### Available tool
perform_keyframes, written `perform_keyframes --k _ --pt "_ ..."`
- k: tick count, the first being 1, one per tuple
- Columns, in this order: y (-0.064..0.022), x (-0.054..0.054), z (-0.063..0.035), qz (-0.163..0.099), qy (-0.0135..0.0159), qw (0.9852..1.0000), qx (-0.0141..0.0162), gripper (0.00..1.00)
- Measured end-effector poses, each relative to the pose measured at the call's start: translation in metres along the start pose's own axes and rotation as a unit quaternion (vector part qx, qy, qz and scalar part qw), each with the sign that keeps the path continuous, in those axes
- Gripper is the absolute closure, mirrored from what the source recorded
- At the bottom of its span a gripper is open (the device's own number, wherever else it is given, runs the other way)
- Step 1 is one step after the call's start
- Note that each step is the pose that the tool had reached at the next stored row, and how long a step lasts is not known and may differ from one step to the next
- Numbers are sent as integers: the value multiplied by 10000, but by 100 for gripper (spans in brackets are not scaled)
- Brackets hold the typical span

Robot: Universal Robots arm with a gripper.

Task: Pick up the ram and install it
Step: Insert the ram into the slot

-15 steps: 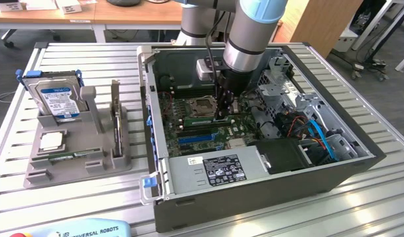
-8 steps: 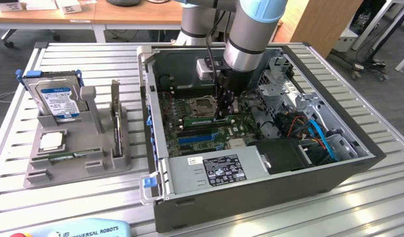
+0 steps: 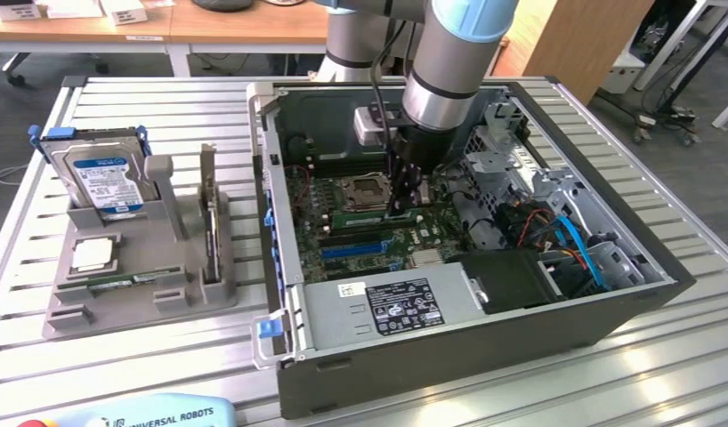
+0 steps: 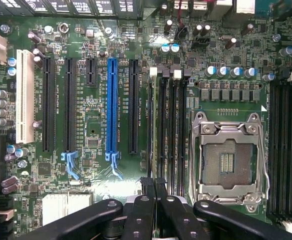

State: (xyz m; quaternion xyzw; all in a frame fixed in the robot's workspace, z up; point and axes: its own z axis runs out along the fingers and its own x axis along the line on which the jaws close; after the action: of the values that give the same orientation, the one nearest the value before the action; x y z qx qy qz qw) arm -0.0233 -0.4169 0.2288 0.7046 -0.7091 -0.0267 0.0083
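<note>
The ram point(image 3: 361, 216) is a thin green stick standing on edge in a memory slot beside the empty processor socket point(image 3: 367, 189), inside the open computer case. From the wrist, the ram point(image 4: 151, 125) is a narrow line in the outermost slot of the bank next to the socket point(image 4: 228, 160). My gripper point(image 3: 402, 206) reaches straight down into the case over one end of that stick. Its black fingertips point(image 4: 153, 184) are pressed together, shut, right above the slot's end. I cannot tell whether they touch the stick or pinch it.
A grey fixture point(image 3: 139, 302) at the exterior view's left holds a blue-labelled hard drive point(image 3: 103, 178), a square silver chip point(image 3: 91, 255) and a thin green strip point(image 3: 133, 281). Case walls point(image 3: 275, 258), the power supply point(image 3: 394, 307), cables point(image 3: 572, 240) and expansion slots point(image 4: 111, 105) surround the gripper.
</note>
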Motion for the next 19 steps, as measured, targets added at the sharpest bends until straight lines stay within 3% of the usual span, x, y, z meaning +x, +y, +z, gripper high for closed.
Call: perform_keyframes --k 19 --pt "-2 1 37 0 0 10000 0 87"
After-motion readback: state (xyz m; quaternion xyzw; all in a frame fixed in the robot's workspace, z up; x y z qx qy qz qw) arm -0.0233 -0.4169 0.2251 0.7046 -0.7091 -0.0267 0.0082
